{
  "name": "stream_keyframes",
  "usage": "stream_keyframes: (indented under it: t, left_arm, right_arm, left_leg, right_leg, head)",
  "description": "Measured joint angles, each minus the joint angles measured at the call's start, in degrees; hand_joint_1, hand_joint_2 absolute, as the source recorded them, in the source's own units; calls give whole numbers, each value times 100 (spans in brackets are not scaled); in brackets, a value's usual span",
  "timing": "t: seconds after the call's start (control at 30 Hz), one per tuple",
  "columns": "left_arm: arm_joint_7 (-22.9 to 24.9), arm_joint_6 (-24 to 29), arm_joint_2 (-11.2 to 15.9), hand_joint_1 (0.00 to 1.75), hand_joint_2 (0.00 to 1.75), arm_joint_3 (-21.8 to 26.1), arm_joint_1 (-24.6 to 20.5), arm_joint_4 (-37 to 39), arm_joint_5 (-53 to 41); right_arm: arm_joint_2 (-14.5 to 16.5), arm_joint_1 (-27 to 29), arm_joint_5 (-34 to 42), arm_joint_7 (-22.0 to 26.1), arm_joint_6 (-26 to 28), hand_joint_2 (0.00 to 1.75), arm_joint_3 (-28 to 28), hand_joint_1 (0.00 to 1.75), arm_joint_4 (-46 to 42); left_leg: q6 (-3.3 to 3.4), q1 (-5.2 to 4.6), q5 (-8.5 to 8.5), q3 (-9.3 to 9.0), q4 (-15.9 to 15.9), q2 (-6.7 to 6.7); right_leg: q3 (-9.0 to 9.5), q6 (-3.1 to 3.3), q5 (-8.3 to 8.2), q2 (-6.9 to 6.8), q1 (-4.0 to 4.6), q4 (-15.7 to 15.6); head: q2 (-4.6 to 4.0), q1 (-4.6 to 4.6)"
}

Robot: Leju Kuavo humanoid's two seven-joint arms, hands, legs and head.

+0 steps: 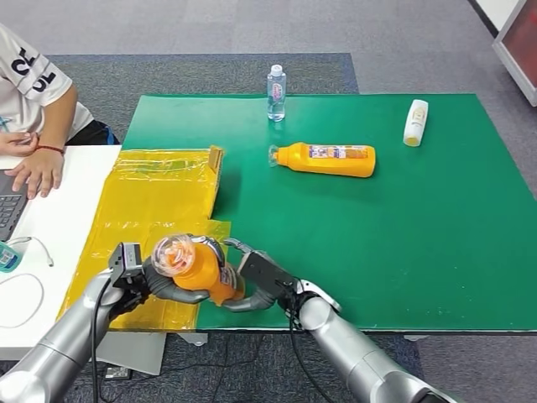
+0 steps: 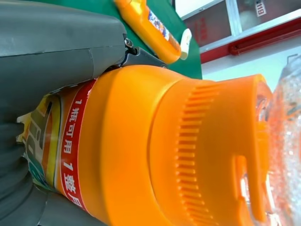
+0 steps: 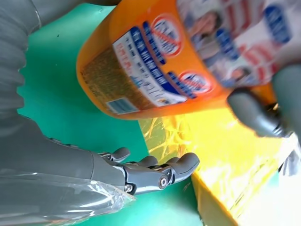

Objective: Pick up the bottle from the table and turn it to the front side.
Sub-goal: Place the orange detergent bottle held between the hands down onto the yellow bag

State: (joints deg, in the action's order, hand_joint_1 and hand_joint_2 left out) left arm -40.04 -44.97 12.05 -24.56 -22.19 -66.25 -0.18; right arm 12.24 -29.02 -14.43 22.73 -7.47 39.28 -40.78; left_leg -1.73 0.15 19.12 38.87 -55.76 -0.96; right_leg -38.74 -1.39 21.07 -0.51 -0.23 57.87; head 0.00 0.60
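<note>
An orange bottle (image 1: 201, 270) with a clear-wrapped cap end hangs above the table's front-left edge, cap toward me. My left hand (image 1: 155, 285) grips it near the neck; in the left wrist view the grey thumb (image 2: 53, 42) lies against the bottle (image 2: 142, 150) by its red label band. My right hand (image 1: 263, 281) is at the bottle's base with fingers curved above and below it. The right wrist view has a gap between the label side of the bottle (image 3: 160, 61) and my right fingers (image 3: 160, 174), which hold nothing.
A second orange bottle (image 1: 329, 159) lies mid-table on the green mat (image 1: 411, 252). A small water bottle (image 1: 276, 92) stands at the far edge, a white bottle (image 1: 415, 122) at far right. Yellow-taped cardboard (image 1: 159, 193) lies under the held bottle. A person (image 1: 32, 101) sits at the left.
</note>
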Motion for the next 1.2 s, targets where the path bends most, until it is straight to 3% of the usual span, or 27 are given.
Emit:
stream_keyframes:
  t: [0.2, 0.37, 0.5, 0.87, 1.2]
  left_arm:
    - [-4, 474, 120, 175, 175, -258, -175, -62, -268]
    - [-5, 1297, 550, 175, 175, -919, -719, 146, -743]
    - [28, 1562, 895, 175, 175, -1318, -1319, 422, -1092]
    - [804, 1212, 1779, 175, 175, -1726, -2857, 571, -588]
    - [411, 1409, 1888, 175, 175, -1764, -2888, 1162, -533]
  right_arm:
    - [-109, -10, 150, 43, -1, 175, -282, 0, 6]
    - [-312, -50, 295, 156, 98, 175, -648, 0, 5]
    - [-439, -22, 307, 208, 104, 175, -932, 0, -4]
    - [-476, 236, -13, 241, 105, 175, -1102, 0, 19]
    - [-327, 216, -177, 217, 155, 175, -1080, 0, 19]
  left_leg:
    - [1, 0, -1, 3, 0, 0]
    - [-2, 0, -12, 7, -1, 0]
    - [-11, 4, -20, 7, 0, -3]
    - [-13, 10, -20, 10, 0, -10]
    - [-13, 11, -24, 24, 0, -10]
  right_leg:
    - [-1, -1, -2, 0, -1, 0]
    - [-7, 2, -13, 0, 1, 0]
    - [-11, 9, -21, 4, 5, 1]
    - [-9, 13, -22, 8, 11, 2]
    - [-23, 14, -22, 8, 13, 2]
  head:
    - [0, 0]
    - [0, 0]
    - [0, 1]
    - [0, 0]
    - [0, -1]
